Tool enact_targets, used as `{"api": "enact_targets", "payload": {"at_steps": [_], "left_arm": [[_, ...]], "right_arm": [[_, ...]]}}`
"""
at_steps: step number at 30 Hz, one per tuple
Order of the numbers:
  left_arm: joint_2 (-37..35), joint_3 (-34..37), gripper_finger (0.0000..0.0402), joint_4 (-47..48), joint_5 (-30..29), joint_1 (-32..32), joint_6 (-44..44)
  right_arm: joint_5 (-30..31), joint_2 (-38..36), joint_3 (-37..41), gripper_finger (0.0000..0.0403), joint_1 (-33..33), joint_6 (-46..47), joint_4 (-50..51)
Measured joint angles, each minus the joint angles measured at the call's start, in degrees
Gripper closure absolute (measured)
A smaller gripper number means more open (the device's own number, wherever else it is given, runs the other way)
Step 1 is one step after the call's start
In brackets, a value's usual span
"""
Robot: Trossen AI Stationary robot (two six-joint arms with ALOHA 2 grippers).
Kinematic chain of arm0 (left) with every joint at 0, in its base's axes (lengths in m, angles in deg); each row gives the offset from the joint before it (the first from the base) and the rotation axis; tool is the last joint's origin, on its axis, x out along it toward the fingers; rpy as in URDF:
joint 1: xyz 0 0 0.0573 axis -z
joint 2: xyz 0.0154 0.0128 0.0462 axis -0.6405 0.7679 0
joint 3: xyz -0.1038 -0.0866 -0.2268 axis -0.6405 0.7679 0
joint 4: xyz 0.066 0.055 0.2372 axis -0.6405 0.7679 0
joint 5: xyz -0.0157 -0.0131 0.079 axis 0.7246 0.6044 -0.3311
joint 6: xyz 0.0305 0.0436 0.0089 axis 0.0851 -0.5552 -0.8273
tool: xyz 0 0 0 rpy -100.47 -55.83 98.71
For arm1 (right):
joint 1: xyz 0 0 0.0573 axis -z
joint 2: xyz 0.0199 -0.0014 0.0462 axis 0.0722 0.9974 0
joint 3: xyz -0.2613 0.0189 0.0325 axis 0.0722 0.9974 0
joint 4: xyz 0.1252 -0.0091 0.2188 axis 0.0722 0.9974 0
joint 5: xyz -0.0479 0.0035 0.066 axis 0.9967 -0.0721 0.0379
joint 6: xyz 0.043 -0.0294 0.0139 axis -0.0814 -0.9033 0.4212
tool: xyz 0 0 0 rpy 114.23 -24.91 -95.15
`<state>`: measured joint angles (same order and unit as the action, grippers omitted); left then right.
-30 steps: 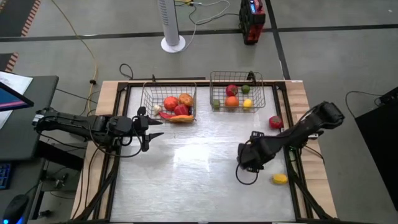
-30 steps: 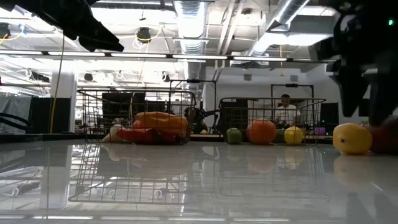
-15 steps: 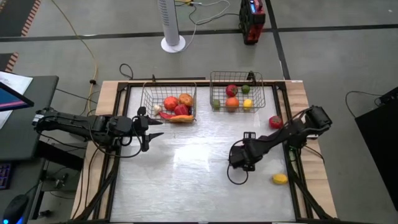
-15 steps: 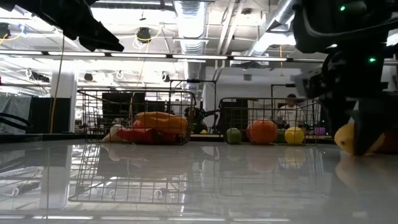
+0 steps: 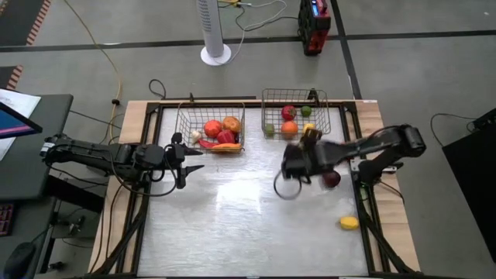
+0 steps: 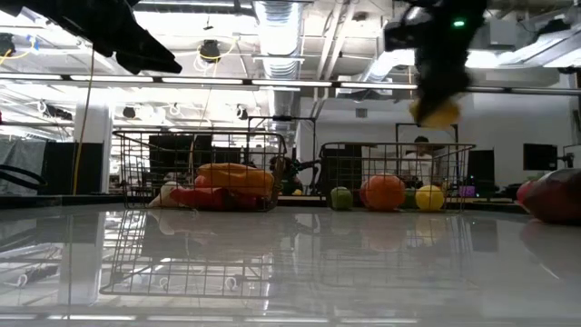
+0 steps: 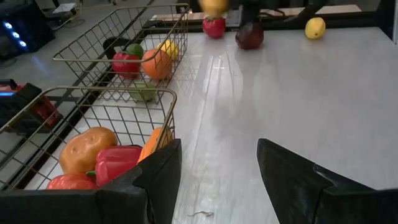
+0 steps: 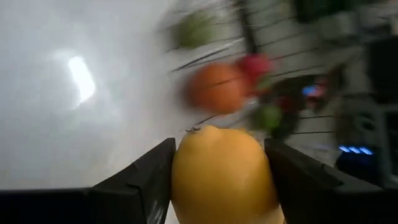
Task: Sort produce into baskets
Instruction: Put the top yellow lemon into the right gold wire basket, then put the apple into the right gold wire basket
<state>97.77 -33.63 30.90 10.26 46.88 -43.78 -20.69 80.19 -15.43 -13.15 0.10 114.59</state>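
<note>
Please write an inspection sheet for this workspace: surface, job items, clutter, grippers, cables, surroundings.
Surface: glossy white table, bare in the middle.
Job's things: left basket and right basket both hold produce; yellow piece, dark red piece and red piece lie loose.
Clutter: nothing seen.
Grippers: right gripper holds a lemon above the table near the right basket; left gripper open, empty, beside the left basket.
Cables: yellow cable on the floor.
Surroundings: white fan base; person behind.

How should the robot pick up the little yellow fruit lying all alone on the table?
Grip the small yellow oval fruit across its narrower middle, coming straight down from above. It lies on its side on the table with nothing crowding it, so fingers probably fit either side. The right gripper is busy, shut on another yellow fruit.
</note>
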Motion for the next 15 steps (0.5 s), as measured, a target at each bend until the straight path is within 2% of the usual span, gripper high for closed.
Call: {"api": "enact_targets", "payload": {"at_steps": [3,6,12,15], "left_arm": [[0.0,0.0,0.0203,-1.2,0.0,0.0,0.4],[0.0,0.0,0.0203,-1.5,0.1,0.0,0.4],[0.0,0.0,0.0203,-1.5,0.2,0.0,0.0],[0.0,0.0,0.0203,-1.5,0.2,0.0,0.0]], "right_arm": [[5.9,-1.9,-1.1,0.0145,6.1,-3.5,-2.0],[7.1,-2.9,-1.2,0.0144,12.7,-9.9,-5.6],[3.3,-2.2,-1.2,0.0118,24.5,-20.8,-11.6],[-0.7,-2.0,-1.2,0.0087,28.3,-21.1,-12.2]]}}
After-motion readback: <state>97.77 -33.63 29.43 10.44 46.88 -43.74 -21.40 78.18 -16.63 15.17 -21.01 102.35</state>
